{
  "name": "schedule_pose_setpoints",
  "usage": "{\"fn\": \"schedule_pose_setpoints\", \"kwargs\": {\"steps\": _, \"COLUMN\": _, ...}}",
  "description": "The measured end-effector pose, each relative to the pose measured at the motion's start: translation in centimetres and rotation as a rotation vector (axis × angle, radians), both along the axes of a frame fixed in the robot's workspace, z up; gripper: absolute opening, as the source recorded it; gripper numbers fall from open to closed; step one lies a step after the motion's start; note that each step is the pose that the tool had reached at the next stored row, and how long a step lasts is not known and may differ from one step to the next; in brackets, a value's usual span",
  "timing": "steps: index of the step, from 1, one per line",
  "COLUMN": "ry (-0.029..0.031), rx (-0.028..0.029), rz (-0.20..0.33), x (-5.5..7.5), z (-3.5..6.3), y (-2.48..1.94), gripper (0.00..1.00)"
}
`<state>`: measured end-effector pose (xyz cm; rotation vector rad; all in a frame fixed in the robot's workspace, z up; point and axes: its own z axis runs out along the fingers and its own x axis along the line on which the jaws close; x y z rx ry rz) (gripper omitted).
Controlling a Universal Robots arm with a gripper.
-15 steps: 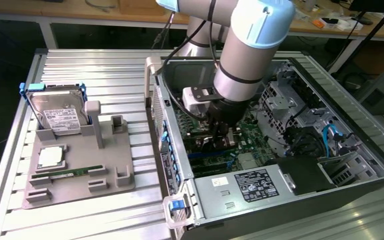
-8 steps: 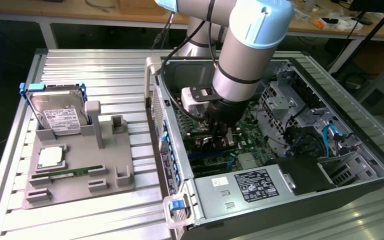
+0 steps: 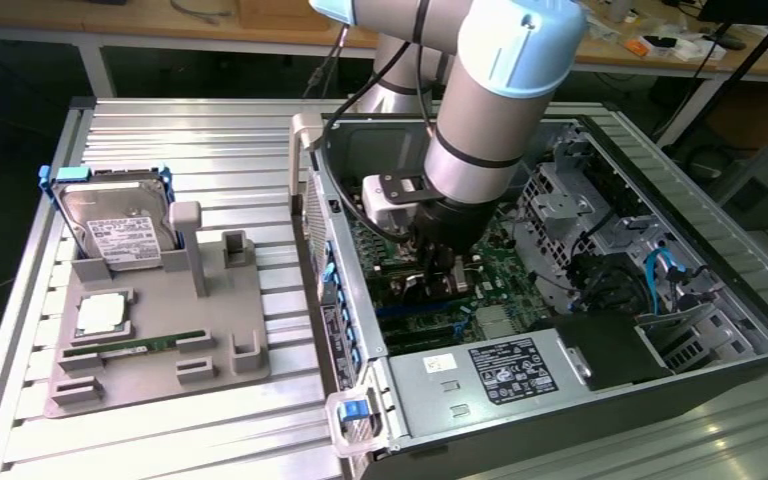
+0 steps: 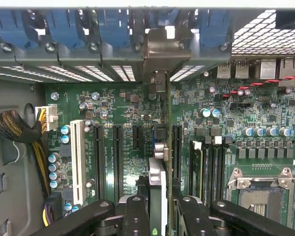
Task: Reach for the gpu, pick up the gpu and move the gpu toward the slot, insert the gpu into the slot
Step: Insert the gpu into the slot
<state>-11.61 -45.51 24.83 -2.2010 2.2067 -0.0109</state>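
My gripper (image 4: 160, 212) is down inside the open computer case (image 3: 357, 420), over the green motherboard (image 3: 498, 265). Its black fingers (image 4: 136, 216) are shut on the gpu (image 4: 158, 182), which I see edge-on as a thin upright card running away from the wrist camera. The card's silvery end bracket (image 4: 165, 49) sits against the case's rear wall, between the blue retainer clips (image 4: 110, 24). The card stands in line with the black expansion slots (image 4: 117, 160); the slot directly beneath it is hidden by the card. In the exterior view, the gripper (image 3: 438, 268) is low among the boards.
Outside the case, a grey fixture (image 3: 157, 350) holds a hard drive (image 3: 117, 225), a processor (image 3: 101, 313) and a memory stick (image 3: 131, 347). A power supply (image 3: 491, 372) lies along the case's near side in the exterior view. A white slot (image 4: 77, 162), braided cables (image 4: 17, 130) and a CPU socket (image 4: 260, 196) flank the card.
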Motion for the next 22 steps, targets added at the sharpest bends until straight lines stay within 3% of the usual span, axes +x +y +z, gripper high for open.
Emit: {"fn": "schedule_pose_setpoints", "kwargs": {"steps": 22, "ry": -0.0005, "rx": 0.0009, "rz": 0.000, "x": -0.06, "z": 0.12, "y": -0.11, "gripper": 0.27}}
